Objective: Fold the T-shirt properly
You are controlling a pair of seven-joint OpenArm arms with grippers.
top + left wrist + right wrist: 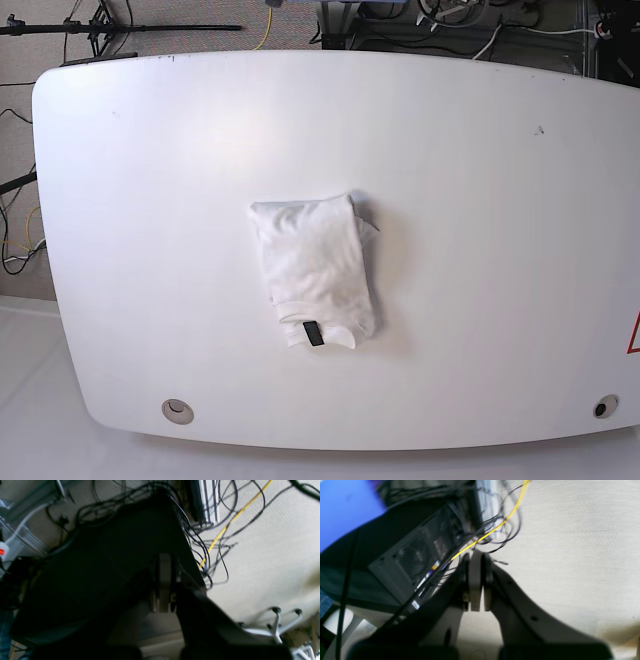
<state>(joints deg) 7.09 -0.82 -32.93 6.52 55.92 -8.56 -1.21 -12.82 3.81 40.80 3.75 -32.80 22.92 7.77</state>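
Observation:
The T-shirt (pixel 313 268) lies folded into a compact white rectangle in the middle of the white table (pixel 480 200), plain side up, its black neck label (pixel 313 333) at the near end. Neither arm shows in the base view. In the left wrist view my left gripper (pixel 164 560) is shut, pads pressed together, pointing at dark furniture and the floor. My right gripper (pixel 476 555) in the right wrist view is also shut with nothing between its fingers, aimed at the carpet beside a computer case. The shirt appears in neither wrist view.
Tangled black cables and a yellow cable (pixel 232 520) run over the beige carpet. A grey computer case (pixel 415 560) stands under the table. A white chair base (pixel 275 627) sits at the lower right. Two round cable holes (pixel 178 408) mark the table's near edge.

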